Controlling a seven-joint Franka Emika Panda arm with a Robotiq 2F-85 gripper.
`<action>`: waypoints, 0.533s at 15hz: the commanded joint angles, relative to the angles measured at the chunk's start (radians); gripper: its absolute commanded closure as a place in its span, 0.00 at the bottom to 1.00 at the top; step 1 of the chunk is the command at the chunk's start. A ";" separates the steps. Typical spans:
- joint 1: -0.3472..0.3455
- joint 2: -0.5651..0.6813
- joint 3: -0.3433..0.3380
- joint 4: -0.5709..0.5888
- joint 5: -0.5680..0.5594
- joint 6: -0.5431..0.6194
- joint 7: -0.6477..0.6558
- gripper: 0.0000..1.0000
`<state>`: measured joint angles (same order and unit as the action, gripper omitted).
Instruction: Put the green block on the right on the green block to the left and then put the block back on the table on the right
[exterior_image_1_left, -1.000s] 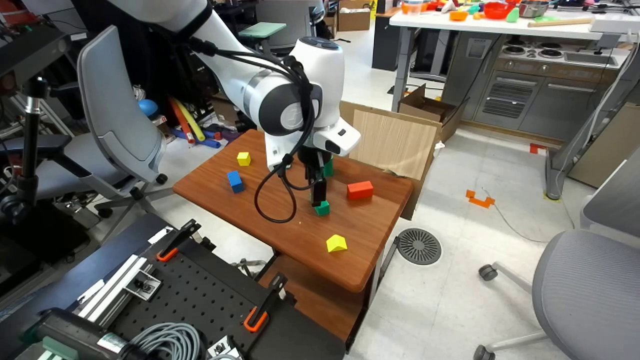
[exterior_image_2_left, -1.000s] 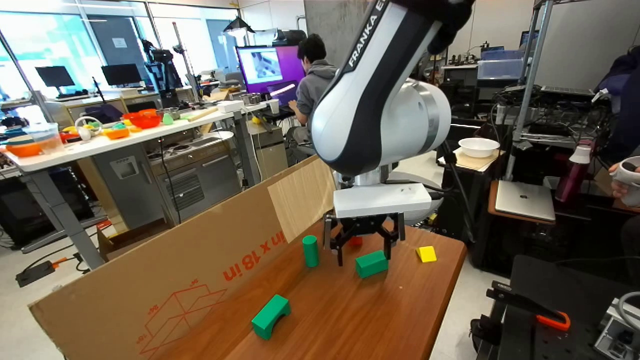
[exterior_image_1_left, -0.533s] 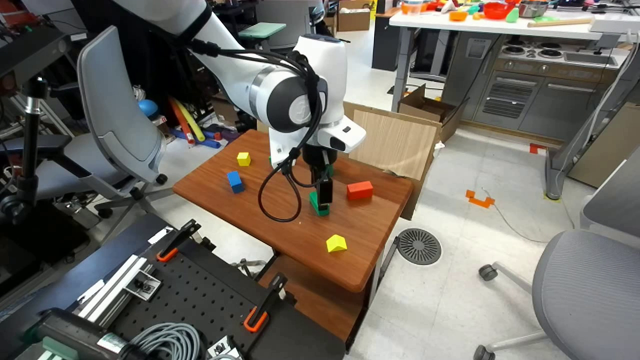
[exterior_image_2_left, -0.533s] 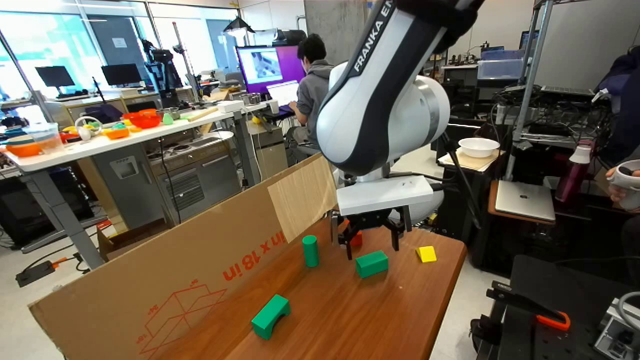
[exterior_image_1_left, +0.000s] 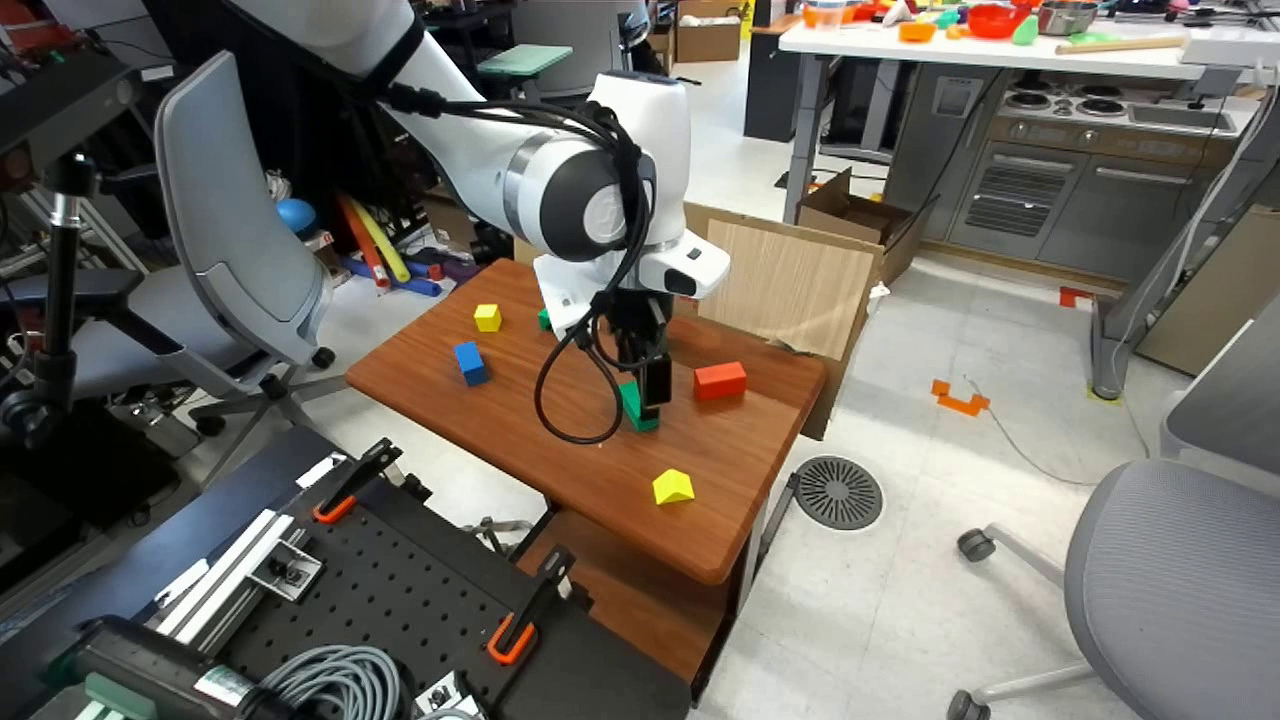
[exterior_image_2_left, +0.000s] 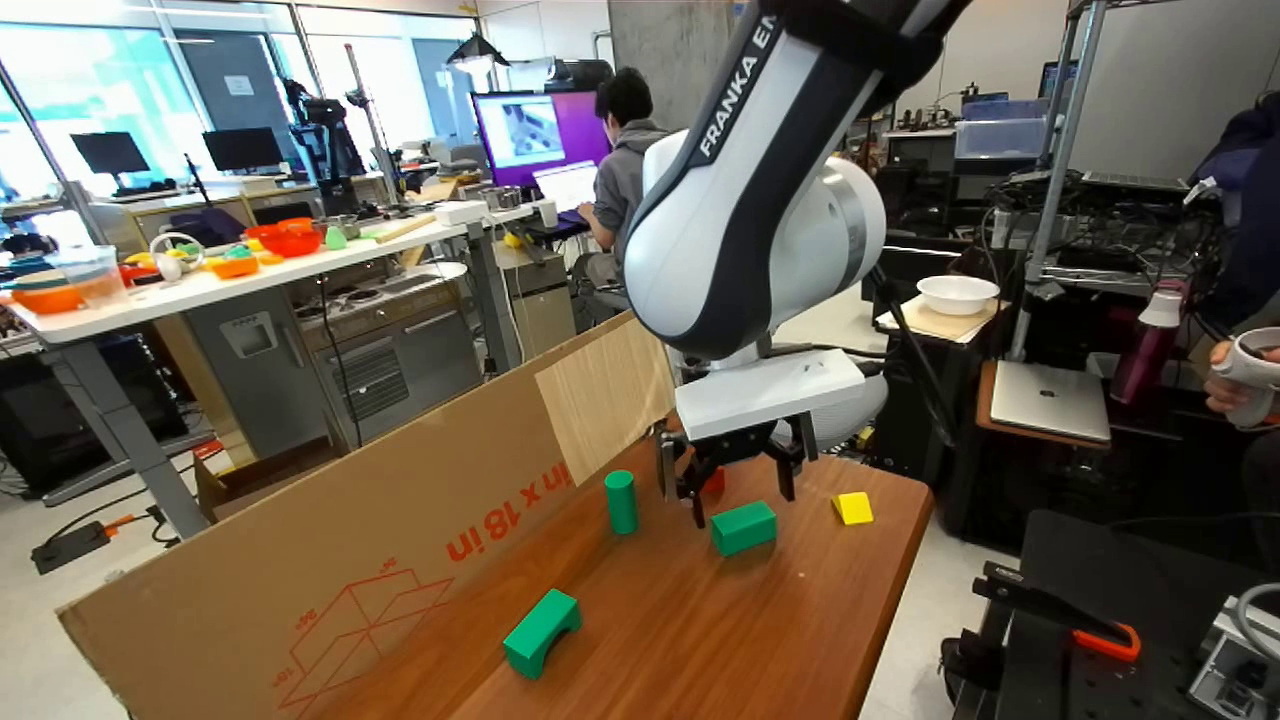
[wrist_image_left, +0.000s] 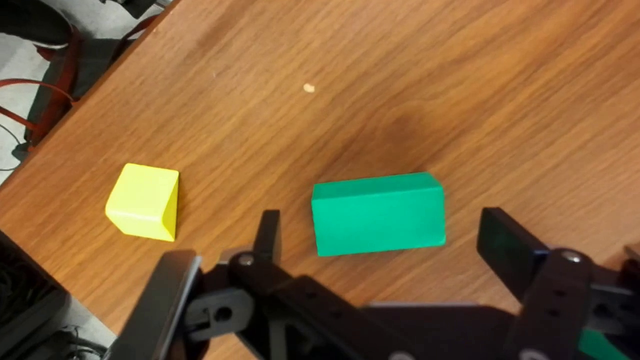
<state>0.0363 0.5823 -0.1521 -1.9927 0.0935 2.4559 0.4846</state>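
Note:
A green rectangular block (wrist_image_left: 378, 215) lies on the reddish-brown table (exterior_image_2_left: 660, 650), below and between my spread fingers in the wrist view. It also shows in both exterior views (exterior_image_2_left: 743, 528) (exterior_image_1_left: 635, 410), partly behind a finger in one of them. My gripper (wrist_image_left: 381, 216) is open and empty, just above this block and apart from it; it shows in both exterior views (exterior_image_2_left: 743, 508) (exterior_image_1_left: 655, 400). A green arch block (exterior_image_2_left: 541, 632) lies to the left in an exterior view; only a small part shows beside the arm in an exterior view (exterior_image_1_left: 545, 319). A green cylinder (exterior_image_2_left: 621, 502) stands upright.
A yellow wedge block (wrist_image_left: 142, 202) lies near the table's edge. A red block (exterior_image_1_left: 720, 381), a blue block (exterior_image_1_left: 471, 364) and a yellow cube (exterior_image_1_left: 487, 318) are also on the table. A cardboard sheet (exterior_image_2_left: 330, 570) stands along one table side. A cable loop hangs from the arm.
My gripper has shifted slightly to the right in both exterior views and turned a little. It stays open. The blocks have not moved.

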 joint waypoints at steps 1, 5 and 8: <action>0.018 0.033 -0.016 0.047 -0.067 -0.028 -0.025 0.00; 0.011 0.049 -0.008 0.057 -0.094 -0.023 -0.054 0.00; 0.008 0.069 0.003 0.068 -0.089 -0.023 -0.083 0.00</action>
<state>0.0395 0.6142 -0.1510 -1.9676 0.0222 2.4559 0.4267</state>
